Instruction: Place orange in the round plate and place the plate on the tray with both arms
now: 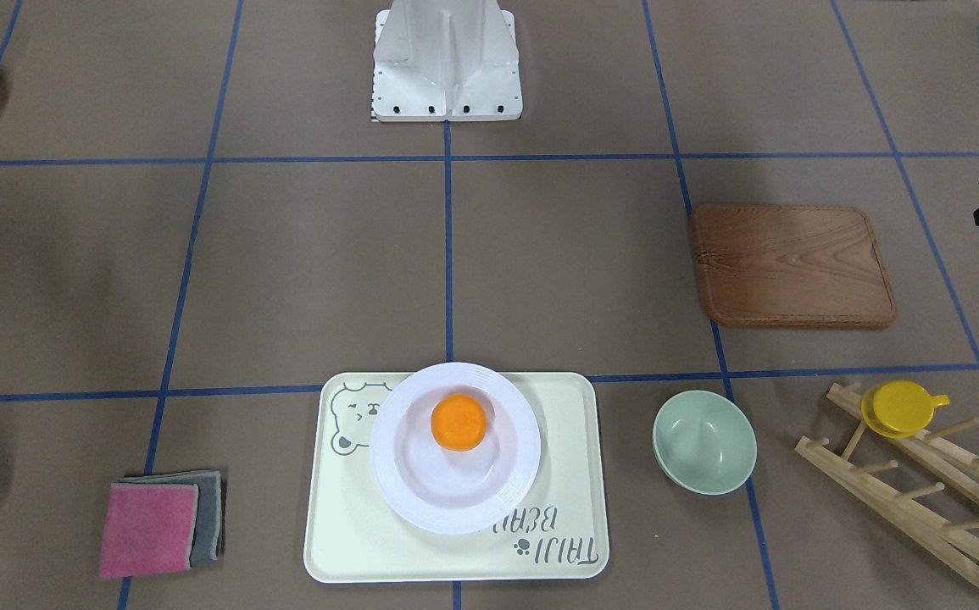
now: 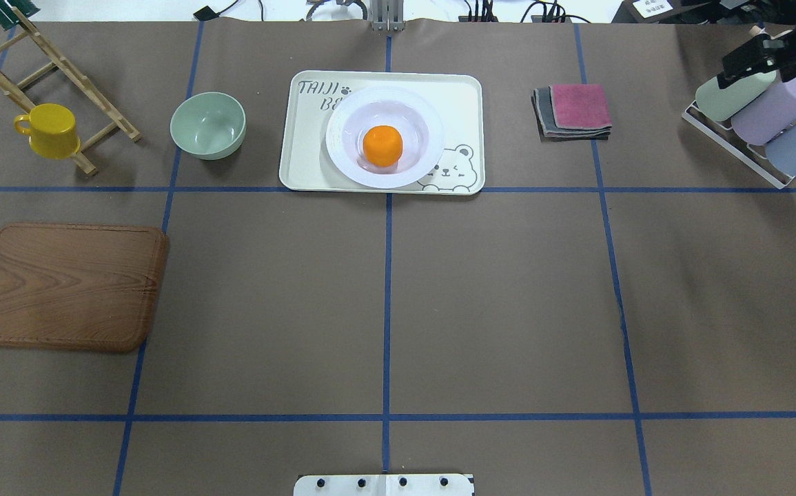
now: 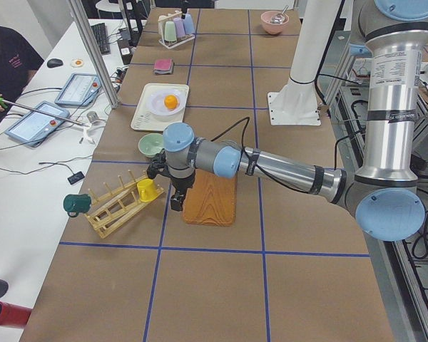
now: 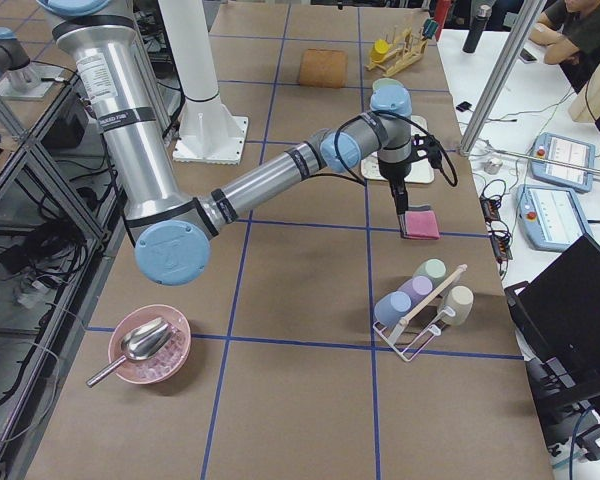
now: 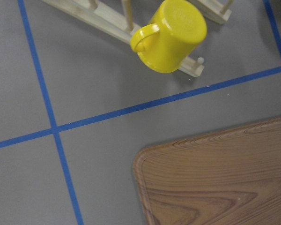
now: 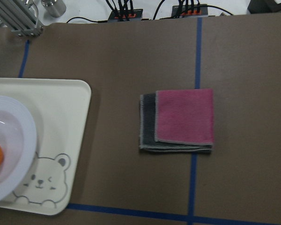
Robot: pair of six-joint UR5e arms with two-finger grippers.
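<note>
The orange [image 1: 458, 421] [image 2: 382, 146] lies in the middle of the white round plate [image 1: 404, 500] [image 2: 342, 148]. That plate rests on the cream bear tray [image 1: 353, 542] [image 2: 308, 165] [image 6: 61, 122]. Both arms are away from it. My left gripper [image 3: 175, 199] hangs above the wooden board's corner, beside the yellow cup. My right gripper [image 4: 402, 205] hovers to the right of the pink cloth. Only black slivers of the grippers show at the edges of the front-facing view, and neither wrist view shows fingers. Both grippers are open.
A brown wooden board [image 2: 67, 286], a pale green bowl [image 2: 208, 125] and a wooden rack with a yellow cup [image 2: 49, 131] are on the left side. Folded pink and grey cloths [image 2: 573, 110] and a cup rack [image 2: 756, 103] are on the right. A person sits at the side desk [image 3: 3, 64].
</note>
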